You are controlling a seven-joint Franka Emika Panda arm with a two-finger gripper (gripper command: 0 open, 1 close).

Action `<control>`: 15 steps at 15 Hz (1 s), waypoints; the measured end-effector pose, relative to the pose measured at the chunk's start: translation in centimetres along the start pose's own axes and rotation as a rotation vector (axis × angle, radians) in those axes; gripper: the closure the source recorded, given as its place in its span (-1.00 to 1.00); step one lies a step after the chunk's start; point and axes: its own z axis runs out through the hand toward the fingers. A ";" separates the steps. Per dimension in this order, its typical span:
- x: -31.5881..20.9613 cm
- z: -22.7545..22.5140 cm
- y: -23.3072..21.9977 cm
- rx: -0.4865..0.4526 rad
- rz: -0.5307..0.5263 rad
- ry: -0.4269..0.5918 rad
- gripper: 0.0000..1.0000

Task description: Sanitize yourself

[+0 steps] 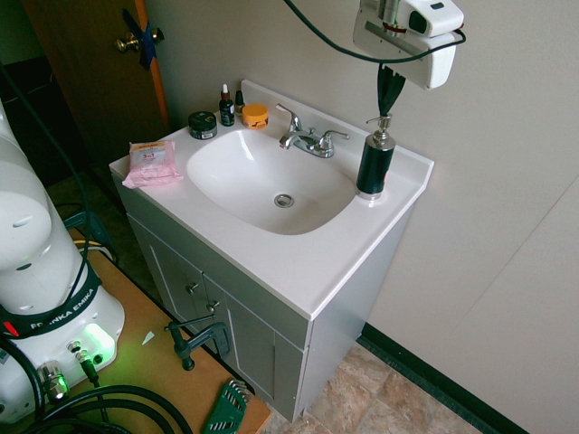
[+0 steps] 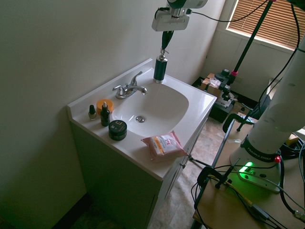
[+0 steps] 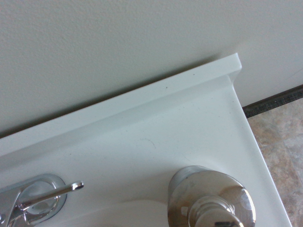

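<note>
A: In the first exterior view, why does the white arm (image 1: 20, 208) hold its gripper (image 1: 384, 111) over the dispenser (image 1: 374, 170)?
B: To press the pump (image 1: 381, 138), I'd judge. The 2 dark fingers (image 1: 389, 85) are clenched together on nothing, making 1 blunt tip to push down with.
A: So the thing to be sanitized is the robot itself?
B: Yes: its base is beside the vanity, its head above the dispenser. The bottle stands upright by the basin (image 1: 264, 194), so spilled liquid could drain there.
A: And the second exterior view?
B: The fingers point down, just above the pump or touching it; I can't tell which. The wipes (image 2: 164, 145) and dark jar (image 2: 117, 130) sit across the basin, out of the press's way.
A: The wrist view?
B: The dispenser's metal top shows near the counter's corner, the backsplash (image 3: 128, 97) behind. An off-centre push could tip it, so the next move wants a straight, gentle press.
</note>
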 end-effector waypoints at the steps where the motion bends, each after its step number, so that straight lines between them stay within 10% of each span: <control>1: 0.0 0.0 0.0 0.000 0.001 0.000 1.00; 11: -0.3 -0.5 -0.9 0.045 -0.048 0.012 1.00; 12: -1.2 -1.4 -1.6 0.057 -0.073 0.018 -1.00; 15: -5.9 -2.3 -3.2 0.050 -0.173 0.014 -1.00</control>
